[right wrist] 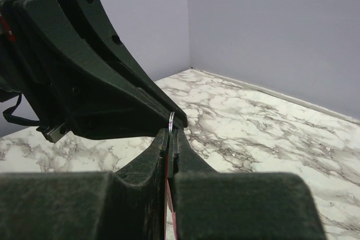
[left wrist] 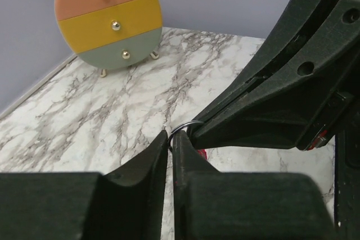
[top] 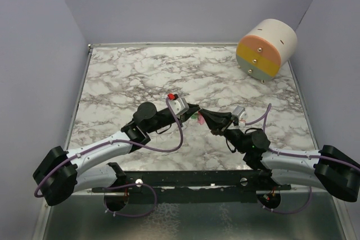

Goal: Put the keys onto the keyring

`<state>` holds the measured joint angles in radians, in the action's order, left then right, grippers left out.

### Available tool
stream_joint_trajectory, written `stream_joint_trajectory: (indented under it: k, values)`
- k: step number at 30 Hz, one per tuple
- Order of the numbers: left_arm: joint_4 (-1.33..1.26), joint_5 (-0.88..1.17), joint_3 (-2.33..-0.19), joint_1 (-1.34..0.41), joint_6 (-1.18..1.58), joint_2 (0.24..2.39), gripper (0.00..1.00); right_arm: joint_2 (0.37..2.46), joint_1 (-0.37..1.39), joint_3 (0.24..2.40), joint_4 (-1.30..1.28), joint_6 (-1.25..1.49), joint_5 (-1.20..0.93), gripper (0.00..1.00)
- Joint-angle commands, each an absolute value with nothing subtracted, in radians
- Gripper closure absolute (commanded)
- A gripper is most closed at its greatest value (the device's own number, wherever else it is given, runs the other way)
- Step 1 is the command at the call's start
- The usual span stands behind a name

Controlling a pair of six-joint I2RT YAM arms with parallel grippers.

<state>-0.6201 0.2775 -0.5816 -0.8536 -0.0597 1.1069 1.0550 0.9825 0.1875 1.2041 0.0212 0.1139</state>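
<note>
A white-and-grey marble table (top: 124,77), walled in pale lilac, is seen from above filling the frame. Two light-coloured robot arms are stretched across it from the lower corners. The left arm (top: 107,149) is angled up from lower left, and the right arm (top: 292,161) from lower right. They are brought tip to tip just below the centre of the overhead frame.

A round drawer unit (top: 266,49), banded in peach, yellow and grey-green with small brass knobs, is set at the upper right of the table, well apart from the arms.

In the left wrist view, the left end effector (left wrist: 170,137) is shown at the bottom centre of the frame. Its black fingers are drawn to a narrow slit and appear pinched on one side of the keyring (left wrist: 183,124).

The right end effector (right wrist: 171,136) is likewise held narrow. In its own wrist view, the thin wire ring is seen edge-on, gripped at its fingertips.

The keyring is thus held above the table between the two sets of tips. The pink-red key (left wrist: 201,152) is glimpsed just beneath the right end effector's tips and in the slit between its fingers.

The green key (top: 193,115) is seen only from above, as a speck where the tips meet. What holds it cannot be told.
</note>
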Motion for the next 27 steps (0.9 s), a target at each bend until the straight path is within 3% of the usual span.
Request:
stream_joint_trajectory:
  k: [1, 12, 19, 27]
  values:
    - [-0.652, 0.286, -0.627, -0.850, -0.069, 1.113, 0.96, 1.047, 0.988, 0.179, 1.205, 0.022, 0.081, 0.99]
    - [-0.649, 0.267, -0.632, -0.851, -0.088, 1.127, 1.00, 1.046, 0.989, 0.287, 0.957, 0.074, 0.127, 0.99]
    - [-0.645, 0.230, -0.631, -0.851, -0.119, 1.148, 1.00, 1.001, 0.988, 0.314, 0.844, 0.119, 0.161, 0.67]
    - [-0.609, 0.184, -0.624, -0.851, -0.178, 1.155, 1.00, 0.835, 0.988, 0.416, 0.512, 0.198, 0.273, 0.58]
